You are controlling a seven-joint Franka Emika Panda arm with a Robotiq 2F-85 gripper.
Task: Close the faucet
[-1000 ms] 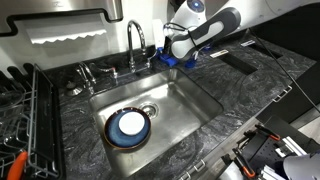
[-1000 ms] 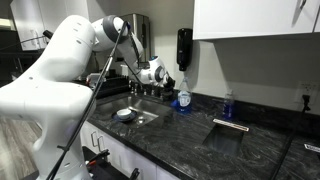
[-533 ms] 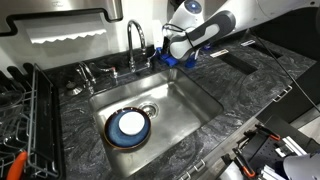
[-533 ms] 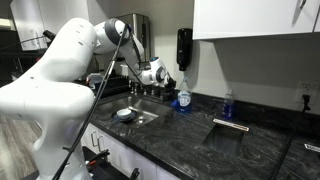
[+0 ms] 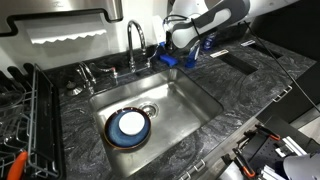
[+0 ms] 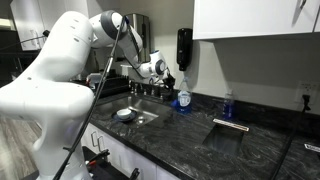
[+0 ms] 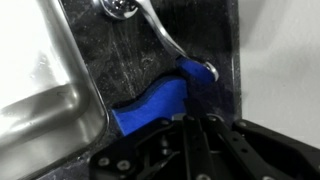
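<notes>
The faucet (image 5: 137,38) is a tall chrome gooseneck tap behind the sink; in an exterior view (image 6: 137,80) it is small and partly hidden by the arm. In the wrist view its curved chrome lever handle (image 7: 168,38) reaches from the top down over a blue sponge (image 7: 150,105). My gripper (image 5: 166,48) hangs just beside the faucet on the side of the handle, a little above the counter. In the wrist view its fingers (image 7: 196,128) are pressed together, empty, just short of the handle's tip.
A steel sink (image 5: 190,95) holds a blue plate with a white dish on it. Shorter chrome fittings (image 5: 88,72) stand beside the faucet. A dish rack (image 5: 20,110) is at one end. A blue bottle (image 6: 183,96) stands on the dark stone counter (image 5: 240,90).
The arm has shifted slightly and the gripper has turned a little but stayed beside the faucet. Nothing else has moved.
</notes>
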